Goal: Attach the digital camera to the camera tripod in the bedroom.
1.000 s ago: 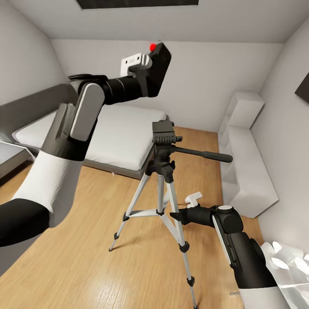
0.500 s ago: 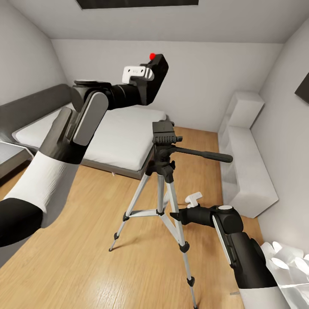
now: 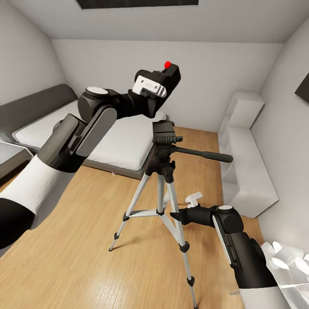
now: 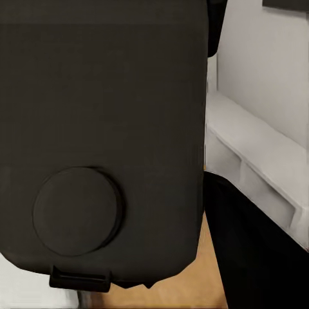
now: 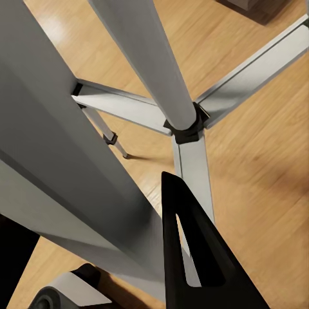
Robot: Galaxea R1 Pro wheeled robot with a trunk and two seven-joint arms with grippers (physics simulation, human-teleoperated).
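Black and boxy, the digital camera (image 3: 165,83) sits clamped in the left pincer (image 3: 156,88), held in the air just above and a little short of the camera tripod (image 3: 163,171) head. It looks rigid and compact, light enough for one arm, though its smooth faces could slip; the grip across the body seems sound and leaves the underside free to seat. Below it the head plate is small, so the descent needs good alignment. Beyond the pincer lies the bed (image 3: 116,137), well apart, with open air all round. The right pincer (image 3: 194,199) rests low beside a silver leg; whether it grips I cannot tell. A knock there could tip the slender stand.
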